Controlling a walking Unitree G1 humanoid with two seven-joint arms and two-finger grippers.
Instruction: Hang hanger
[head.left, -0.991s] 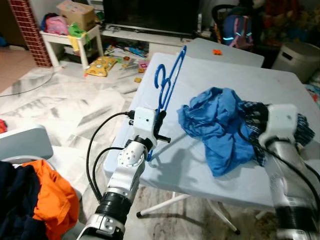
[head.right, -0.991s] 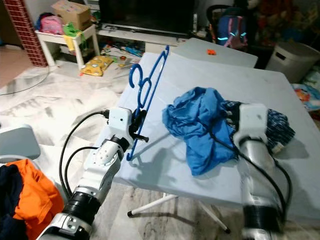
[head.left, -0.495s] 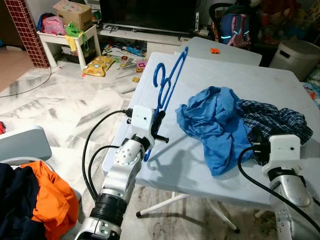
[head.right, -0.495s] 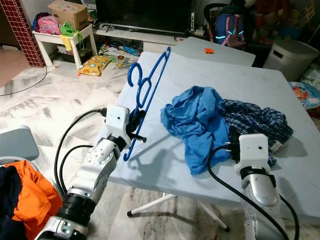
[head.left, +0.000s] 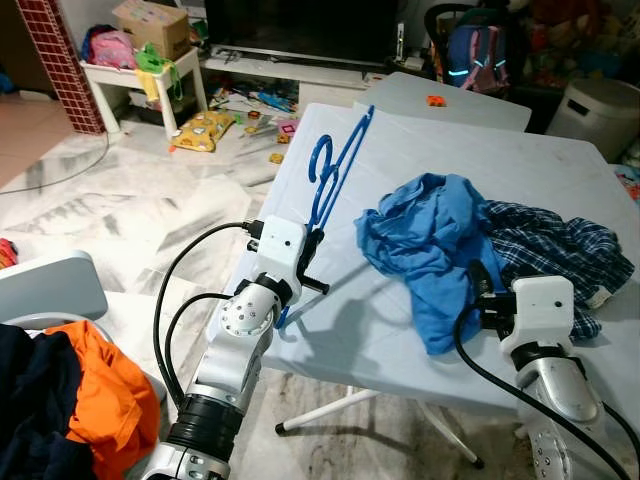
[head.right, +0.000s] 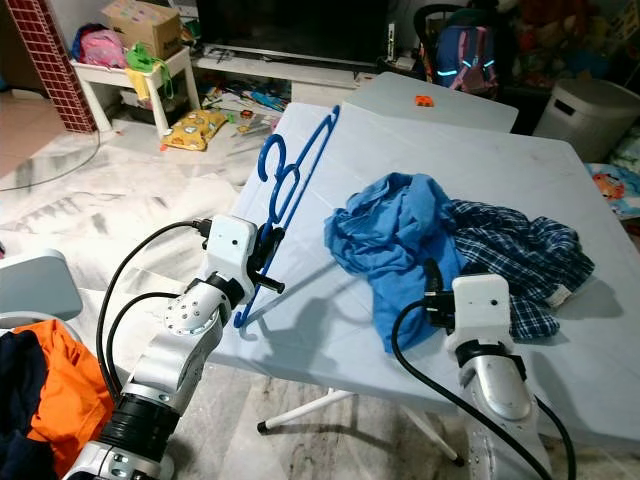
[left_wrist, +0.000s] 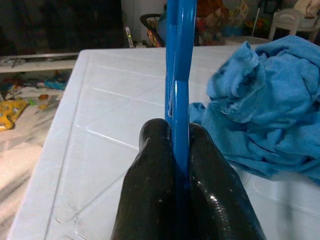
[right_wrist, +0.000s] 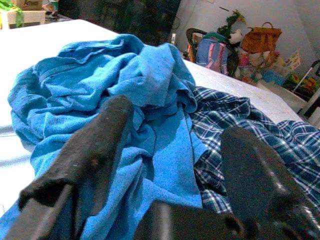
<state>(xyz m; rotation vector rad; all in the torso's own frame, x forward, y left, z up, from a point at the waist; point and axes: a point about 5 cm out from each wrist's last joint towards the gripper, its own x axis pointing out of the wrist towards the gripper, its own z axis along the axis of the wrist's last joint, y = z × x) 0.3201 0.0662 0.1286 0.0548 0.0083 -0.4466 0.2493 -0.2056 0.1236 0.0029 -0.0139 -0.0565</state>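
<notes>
The white table (head.left: 560, 190) is seen from above and in front by the two head views, which share nearly the whole scene; it is viewed low and close along the left gripper (left_wrist: 180, 150); the blue shirt (right_wrist: 145, 100) is faced closely by the right wrist view.

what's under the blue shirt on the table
The blue shirt lies partly over a plaid garment, which sticks out beside it, and on the white table. How far the plaid cloth runs beneath, and anything else below, is covered.
</notes>
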